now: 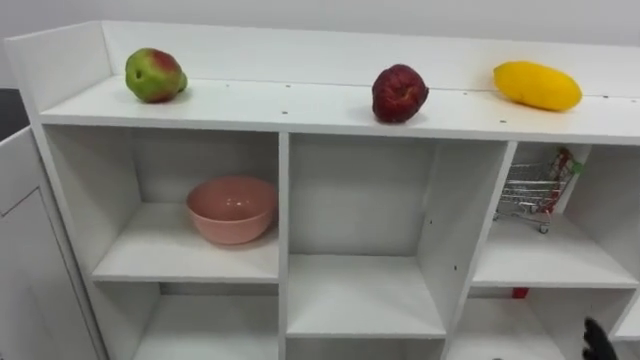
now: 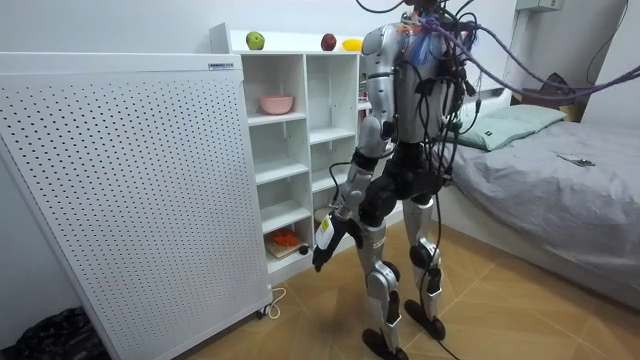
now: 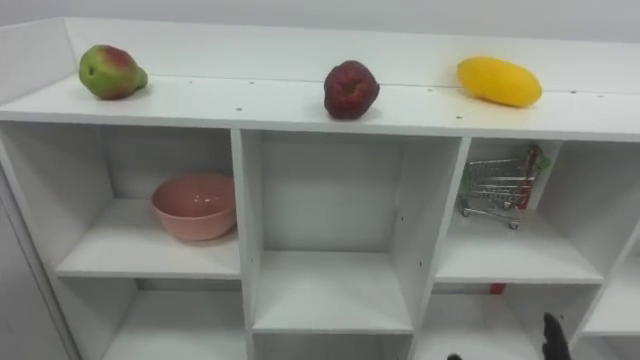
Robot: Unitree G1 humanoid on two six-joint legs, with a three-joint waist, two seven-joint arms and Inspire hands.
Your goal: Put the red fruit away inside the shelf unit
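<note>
A green-red pear [image 1: 154, 75], a dark red apple [image 1: 399, 93] and a yellow mango [image 1: 537, 85] lie well apart on top of the white shelf unit [image 1: 330, 108], high above the right hand [image 1: 598, 340] at the lower right edge; that hand is open. The left hand [image 2: 326, 240] hangs low beside the thigh, facing the shelves, equally open.

The robot stood upright on both legs, knees slightly bent. Its left arm hung down with the elbow a little bent, the left hand [image 2: 325, 243] low before the thigh, toward seven o'clock from the hip. Its right hand [image 1: 598, 342] showed at five o'clock in the eye views.
</note>
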